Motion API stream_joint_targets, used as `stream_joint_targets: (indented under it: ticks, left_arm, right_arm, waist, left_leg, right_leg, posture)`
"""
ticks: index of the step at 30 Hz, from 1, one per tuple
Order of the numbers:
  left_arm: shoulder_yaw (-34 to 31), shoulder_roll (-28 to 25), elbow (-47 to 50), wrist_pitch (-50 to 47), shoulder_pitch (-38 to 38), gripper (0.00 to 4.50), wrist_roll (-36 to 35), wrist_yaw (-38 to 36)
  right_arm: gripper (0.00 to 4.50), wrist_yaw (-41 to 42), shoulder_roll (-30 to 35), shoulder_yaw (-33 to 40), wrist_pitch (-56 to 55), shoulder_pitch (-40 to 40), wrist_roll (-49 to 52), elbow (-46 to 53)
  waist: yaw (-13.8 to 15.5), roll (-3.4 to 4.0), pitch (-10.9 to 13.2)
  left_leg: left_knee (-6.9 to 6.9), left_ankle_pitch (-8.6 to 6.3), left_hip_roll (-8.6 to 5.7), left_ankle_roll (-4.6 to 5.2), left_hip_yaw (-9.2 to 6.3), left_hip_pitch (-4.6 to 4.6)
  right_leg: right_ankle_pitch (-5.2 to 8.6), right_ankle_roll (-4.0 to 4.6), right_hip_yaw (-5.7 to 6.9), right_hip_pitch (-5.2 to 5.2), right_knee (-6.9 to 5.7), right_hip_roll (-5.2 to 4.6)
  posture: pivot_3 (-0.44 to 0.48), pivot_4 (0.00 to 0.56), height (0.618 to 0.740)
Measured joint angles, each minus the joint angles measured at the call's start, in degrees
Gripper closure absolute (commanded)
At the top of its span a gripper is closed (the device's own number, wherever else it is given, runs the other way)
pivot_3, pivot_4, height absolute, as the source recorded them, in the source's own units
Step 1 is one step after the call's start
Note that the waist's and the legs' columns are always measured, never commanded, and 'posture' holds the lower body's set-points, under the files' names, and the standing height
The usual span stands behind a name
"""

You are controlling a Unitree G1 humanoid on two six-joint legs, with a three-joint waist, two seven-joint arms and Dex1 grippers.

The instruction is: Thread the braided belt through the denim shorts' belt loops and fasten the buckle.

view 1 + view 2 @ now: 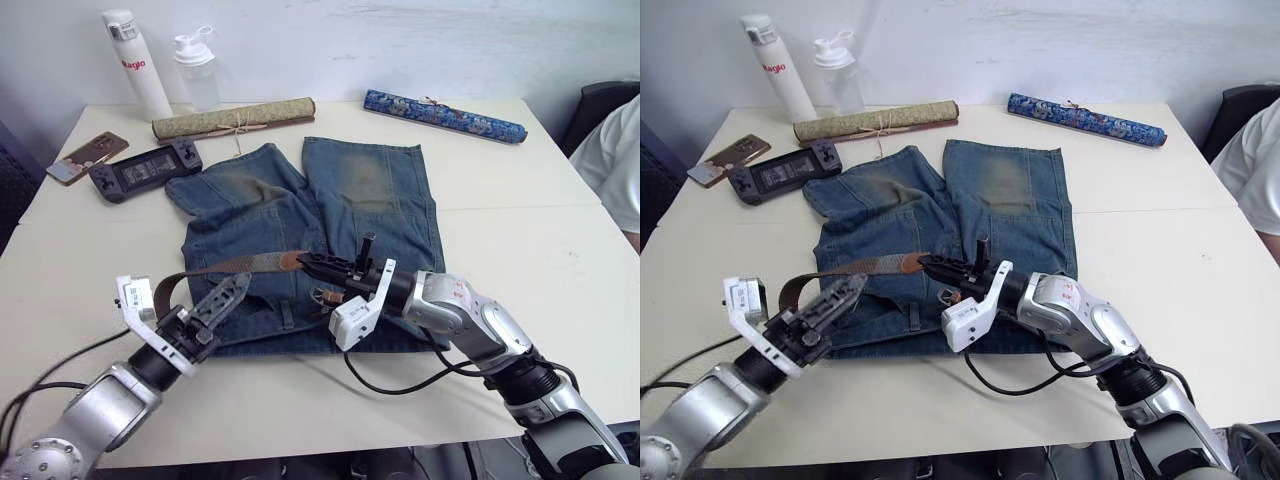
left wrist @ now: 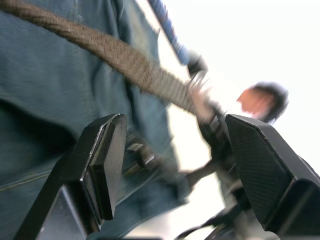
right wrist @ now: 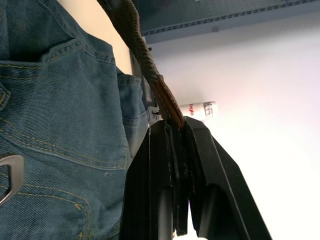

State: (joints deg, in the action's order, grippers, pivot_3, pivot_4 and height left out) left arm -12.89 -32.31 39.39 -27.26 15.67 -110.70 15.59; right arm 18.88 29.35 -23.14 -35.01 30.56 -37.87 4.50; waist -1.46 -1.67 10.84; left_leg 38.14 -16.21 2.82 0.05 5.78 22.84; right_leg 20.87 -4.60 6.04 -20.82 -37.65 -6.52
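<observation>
The braided belt (image 1: 225, 267), brown and woven with a leather tip, arcs over the denim shorts (image 1: 300, 235) near the waistband. My right gripper (image 1: 312, 263) pinches that tip; my right wrist view shows the clamp up close. My left gripper (image 1: 222, 297) hangs open beside the strap.

Faded blue denim shorts (image 1: 310, 235) lie flat, legs pointing far; a brown braided belt (image 1: 235, 266) arcs raised over the near waistband.

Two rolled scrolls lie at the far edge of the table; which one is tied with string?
The olive scroll, lying beside the bottles past the shorts' left leg. String is knotted around its middle. The blue patterned scroll lies farther right.
</observation>
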Motion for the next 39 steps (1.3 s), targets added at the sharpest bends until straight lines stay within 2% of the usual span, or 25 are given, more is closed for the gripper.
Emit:
stream_joint_targets:
  ticks: [5,12,16,19,21,24,25,32,38,39]
  left_arm:
    - [0.24,4.99,-2.82,0.71,-0.49,1.03,-1.54,4.3]
    - [-0.36,8.17,-4.22,-0.16,-2.14,1.03,-1.55,5.88]
    - [0.05,10.75,-4.4,-0.43,-5.75,1.03,-1.56,7.24]
    - [0.56,12.51,-4.37,-0.06,-7.71,1.86,-1.57,9.54]
    - [0.63,13.68,-4.27,0.47,-8.61,2.69,-1.57,11.44]
    - [0.74,14.63,-4.22,1.16,-9.35,4.16,-1.57,13.81]
    - [0.83,14.93,-4.16,1.4,-9.79,4.44,-1.57,14.57]
    - [1.33,15.78,-3.16,2.27,-10.59,4.44,-1.57,17.32]
    - [1.67,15.76,-3.0,2.47,-11.21,4.44,-1.56,17.99]
    - [1.68,15.67,-2.97,2.45,-11.25,4.5,-1.56,18.0]
  right_arm:
    - [4.5,-0.49,0.02,0.0,-0.15,-0.02,-0.26,0.0]
    - [4.5,-0.52,0.01,0.0,-1.05,-0.02,-0.25,0.0]
    - [4.5,-0.52,-0.01,0.0,-1.22,-0.02,-0.24,0.0]
    - [4.5,-0.5,0.0,0.0,-1.23,-0.01,-0.24,0.01]
    - [4.5,-0.5,0.0,0.0,-1.2,-0.02,-0.23,0.01]
    - [4.5,-0.5,0.0,0.07,-1.11,-0.03,-0.21,0.01]
    - [4.5,-0.5,0.0,0.26,-1.07,-0.04,-0.2,0.01]
    - [4.5,-0.12,-0.01,0.81,-0.74,-0.37,0.14,0.11]
    - [4.5,3.13,-0.87,0.9,2.56,-1.67,4.63,1.21]
    - [3.73,3.72,-1.02,0.91,3.18,-1.98,5.53,1.46]
  waist:
    - [0.02,0.02,0.0]
    - [0.53,0.02,0.0]
    - [1.2,0.02,0.0]
    - [1.38,0.02,0.0]
    - [1.35,0.02,0.0]
    - [1.36,0.02,0.0]
    - [1.36,0.02,0.0]
    - [1.37,0.02,0.0]
    - [1.4,0.02,0.0]
    - [1.41,0.02,0.0]
  left_leg:
    - [-0.08,0.01,-0.01,-0.02,0.01,-0.33]
    - [-0.08,0.01,-0.03,-0.02,0.01,-0.35]
    - [-0.08,0.01,-0.03,-0.02,0.02,-0.36]
    - [-0.08,0.01,-0.04,-0.02,0.01,-0.36]
    - [-0.08,0.01,-0.03,-0.02,0.01,-0.36]
    - [-0.08,0.01,-0.02,-0.03,0.0,-0.36]
    - [-0.08,0.01,-0.02,-0.03,0.0,-0.36]
    - [-0.1,0.01,-0.02,-0.03,0.0,-0.36]
    - [-0.12,0.01,-0.02,-0.03,-0.02,-0.35]
    - [-0.13,0.01,-0.02,-0.03,-0.02,-0.35]
  right_leg:
    - [0.07,0.04,-0.02,0.28,0.03,0.06]
    - [0.1,0.05,-0.04,0.29,0.03,0.06]
    - [0.1,0.05,-0.05,0.3,0.03,0.06]
    - [0.1,0.05,-0.05,0.32,0.05,0.06]
    - [0.1,0.05,-0.05,0.33,0.05,0.06]
    - [0.1,0.05,-0.03,0.33,0.06,0.07]
    - [0.1,0.05,-0.03,0.33,0.06,0.07]
    - [0.1,0.05,-0.03,0.35,0.11,0.07]
    - [0.1,0.05,-0.01,0.36,0.14,0.08]
    - [0.1,0.05,-0.01,0.37,0.15,0.08]
  posture:
    - [0.0,0.15,0.717]
    - [0.0,0.15,0.717]
    - [0.0,0.15,0.717]
    - [0.0,0.15,0.717]
    - [0.0,0.15,0.717]
    - [0.0,0.15,0.717]
    - [0.0,0.15,0.717]
    - [0.0,0.15,0.717]
    - [0.0,0.15,0.717]
    - [0.0,0.15,0.717]
